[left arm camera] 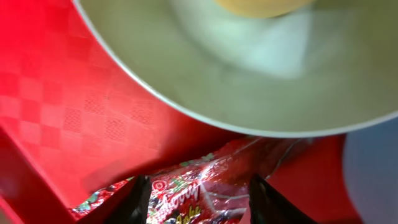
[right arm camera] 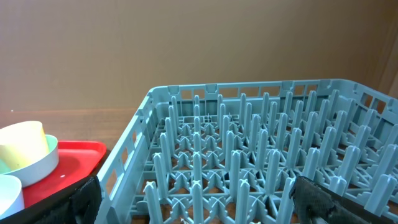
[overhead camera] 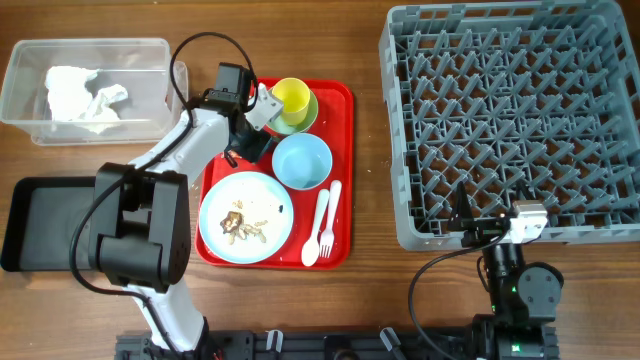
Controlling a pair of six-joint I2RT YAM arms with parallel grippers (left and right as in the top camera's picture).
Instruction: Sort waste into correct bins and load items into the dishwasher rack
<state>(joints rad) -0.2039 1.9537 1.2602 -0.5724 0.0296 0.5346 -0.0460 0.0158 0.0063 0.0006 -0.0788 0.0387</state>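
Note:
My left gripper (overhead camera: 244, 148) is low over the back left of the red serving tray. In the left wrist view its fingers (left arm camera: 199, 194) are open on either side of the red-and-white wrapper (left arm camera: 208, 186), which lies flat on the tray; the arm hides it from overhead. The pale green bowl (overhead camera: 309, 110) holds the yellow cup (overhead camera: 290, 96). The light blue bowl (overhead camera: 302, 161), the light blue plate (overhead camera: 262, 190) with food scraps (overhead camera: 240, 226), the white fork (overhead camera: 328, 225) and the spoon (overhead camera: 314, 240) lie on the tray. My right gripper (overhead camera: 478, 228) is open and empty at the front edge of the grey dishwasher rack (overhead camera: 395, 150).
The clear tub (overhead camera: 30, 60) at the back left holds crumpled white napkins (overhead camera: 85, 95). The flat black tray (overhead camera: 45, 220) lies at the front left. The red serving tray (overhead camera: 342, 120) sits in the middle. The rack's pegs (right arm camera: 249, 155) fill the right wrist view.

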